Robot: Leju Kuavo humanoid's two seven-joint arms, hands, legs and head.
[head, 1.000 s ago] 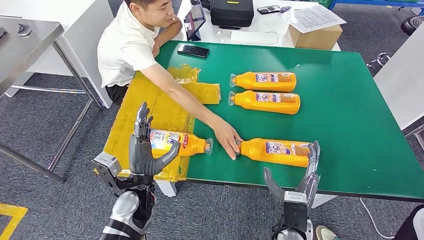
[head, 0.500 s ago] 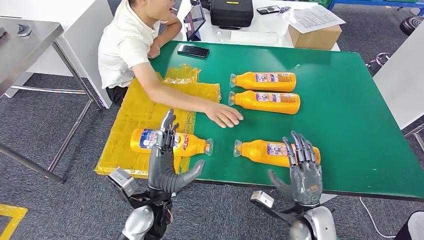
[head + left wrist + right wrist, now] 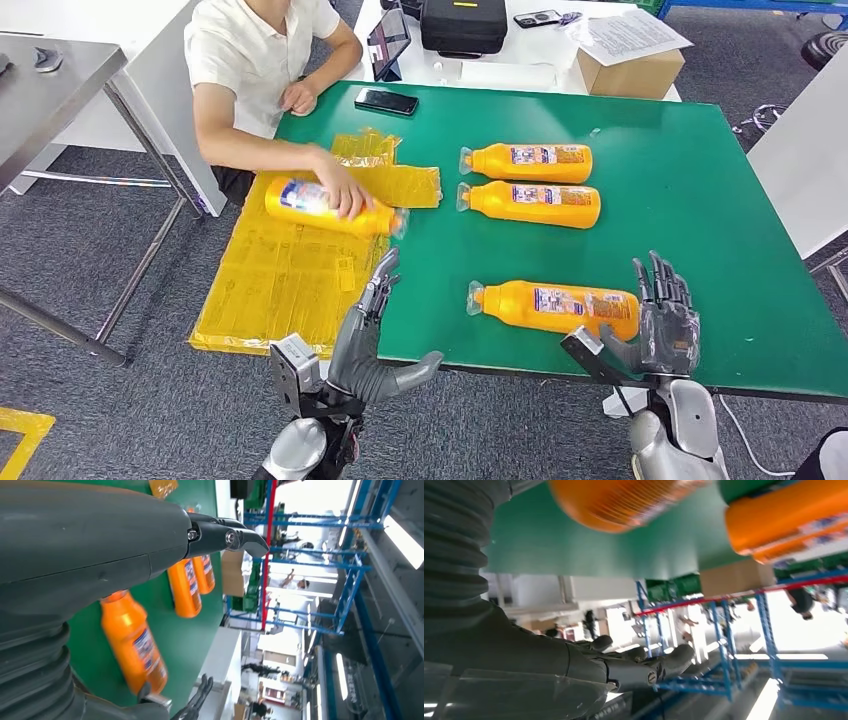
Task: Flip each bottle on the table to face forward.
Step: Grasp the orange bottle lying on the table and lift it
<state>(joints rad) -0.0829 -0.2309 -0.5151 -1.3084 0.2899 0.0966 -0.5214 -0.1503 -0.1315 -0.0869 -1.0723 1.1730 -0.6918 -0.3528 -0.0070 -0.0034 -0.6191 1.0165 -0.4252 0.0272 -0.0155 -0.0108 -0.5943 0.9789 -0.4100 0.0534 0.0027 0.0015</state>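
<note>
Two orange bottles [image 3: 528, 160] lie far on the green table [image 3: 700, 200] with labels showing, a near orange bottle [image 3: 555, 306] awaits between the empty, spread left hand [image 3: 372, 340] and right hand [image 3: 665, 318], while a person's hand [image 3: 345, 192] holds a fourth bottle [image 3: 325, 205] at left.

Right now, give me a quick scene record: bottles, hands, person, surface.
bottles on table: three orange, lying on their sides; two side by side at the far middle, near bottle by the front edge
fourth bottle: gripped by the person's hand, above the yellow sheet
left hand: open, at the table's front edge, holds nothing
right hand: open, beside the near bottle's base
table: green top
phone: far left corner
</note>
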